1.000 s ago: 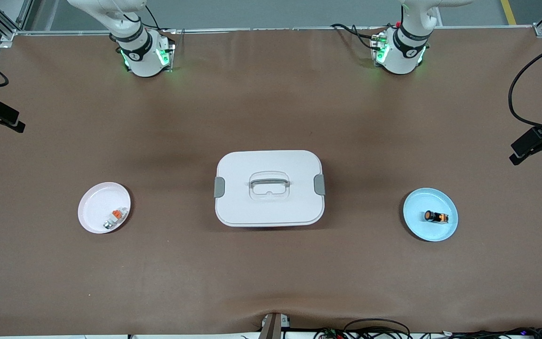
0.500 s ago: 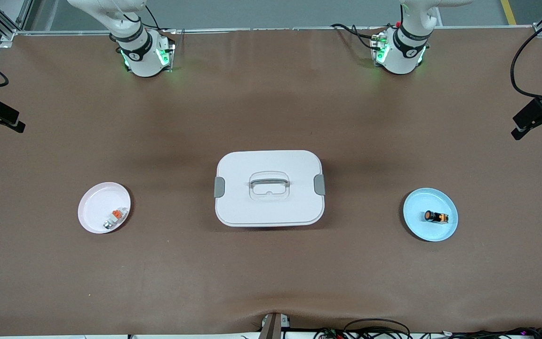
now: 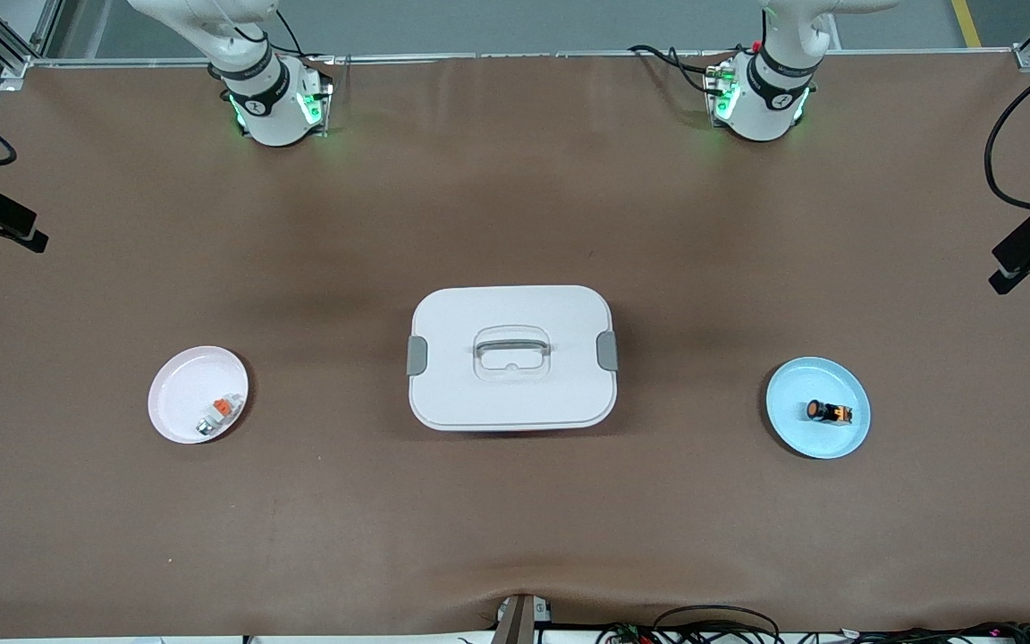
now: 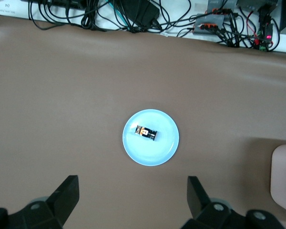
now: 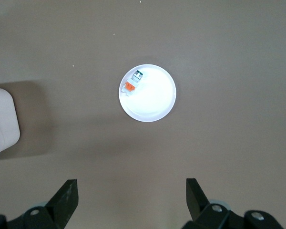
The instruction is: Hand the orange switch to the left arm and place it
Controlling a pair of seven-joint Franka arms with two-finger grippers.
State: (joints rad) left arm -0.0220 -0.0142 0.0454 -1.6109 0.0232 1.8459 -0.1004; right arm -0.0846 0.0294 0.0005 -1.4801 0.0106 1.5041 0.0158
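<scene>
Two plates: both sit on the table, one at each end of the box (image 3: 512, 358), and each is a little nearer the front camera than the box's middle.
Box: it is big and white, its lid is on, and it sits in the middle of the table (image 3: 515, 537).
Orange switch: the orange switch (image 3: 828, 411) lies on the white plate, toward the right arm's end of the table from the box.
White plate: the white plate (image 3: 180, 389) is toward the right arm's end from the box, with the switch, a small white-grey piece (image 3: 218, 414) with an orange tab, on it.
Left gripper: the left gripper (image 4: 132, 200) hangs high over the blue plate, well apart from the switch, with its jaws spread wide and nothing in them.
Right gripper: the right gripper (image 5: 131, 200) hangs high over the white plate, jaws spread wide too, holding nothing.
Done: nothing yet, I think. The switch has not been picked up.
Left to do: all of it. The right gripper must go down and pick up the switch, carry it up and over so it does not bump the box, and pass it to the left gripper. My guess is that it then goes on the blue plate.
</scene>
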